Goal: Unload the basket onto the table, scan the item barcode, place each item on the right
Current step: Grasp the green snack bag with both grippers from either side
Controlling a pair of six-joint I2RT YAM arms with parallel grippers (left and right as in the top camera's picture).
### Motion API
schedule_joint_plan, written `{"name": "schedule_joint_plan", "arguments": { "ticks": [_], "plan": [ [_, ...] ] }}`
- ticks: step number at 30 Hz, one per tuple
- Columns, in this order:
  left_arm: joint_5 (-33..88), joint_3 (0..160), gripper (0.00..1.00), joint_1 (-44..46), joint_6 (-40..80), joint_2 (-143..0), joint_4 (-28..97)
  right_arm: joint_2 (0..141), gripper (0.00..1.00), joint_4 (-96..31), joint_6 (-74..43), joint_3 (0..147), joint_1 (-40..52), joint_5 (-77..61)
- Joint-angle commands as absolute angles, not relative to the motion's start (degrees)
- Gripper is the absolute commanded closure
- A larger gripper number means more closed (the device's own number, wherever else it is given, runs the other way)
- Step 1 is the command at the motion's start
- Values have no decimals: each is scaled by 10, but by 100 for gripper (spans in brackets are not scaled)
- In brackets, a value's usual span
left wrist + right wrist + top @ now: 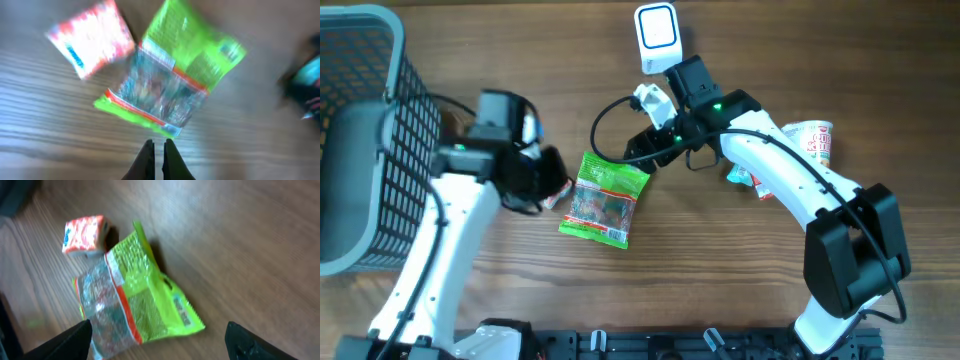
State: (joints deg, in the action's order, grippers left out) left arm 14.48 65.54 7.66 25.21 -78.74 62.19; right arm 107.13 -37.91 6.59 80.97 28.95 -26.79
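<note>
Looking from overhead, I saw the green bag lying flat on the table. At my left wrist, the left end effector was pressed together; at my right, the right end effector stood spread.

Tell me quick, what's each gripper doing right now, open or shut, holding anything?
Left gripper: shut, empty, close to the green and clear plastic snack bag.
Right gripper: open, holding nothing.

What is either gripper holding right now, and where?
Nothing. Left gripper is shut empty, right gripper open; the bag lies loose on the table.
</note>
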Motion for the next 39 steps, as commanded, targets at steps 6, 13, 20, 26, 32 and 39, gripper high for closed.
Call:
{"name": "schedule_joint_plan", "arguments": {
  "ticks": [6, 13, 20, 26, 32, 39],
  "plan": [
    [138, 447, 96, 152, 363, -788, 533, 1097, 14, -344, 91, 809, 291, -264],
    [123, 419, 96, 153, 408, -793, 430, 1197, 16, -285, 90, 809, 311, -286],
    [126, 419, 96, 153, 408, -870, 412, 1215, 94, -306, 86, 809, 317, -230],
    [152, 461, 87, 153, 386, -862, 378, 1176, 96, -429, 54, 809, 260, -180],
    [161, 461, 83, 153, 376, -863, 295, 1089, 53, -507, 39, 809, 259, -191],
    [169, 461, 84, 162, 349, -901, 295, 1087, 21, -498, 29, 809, 264, -229]
  ]
}}
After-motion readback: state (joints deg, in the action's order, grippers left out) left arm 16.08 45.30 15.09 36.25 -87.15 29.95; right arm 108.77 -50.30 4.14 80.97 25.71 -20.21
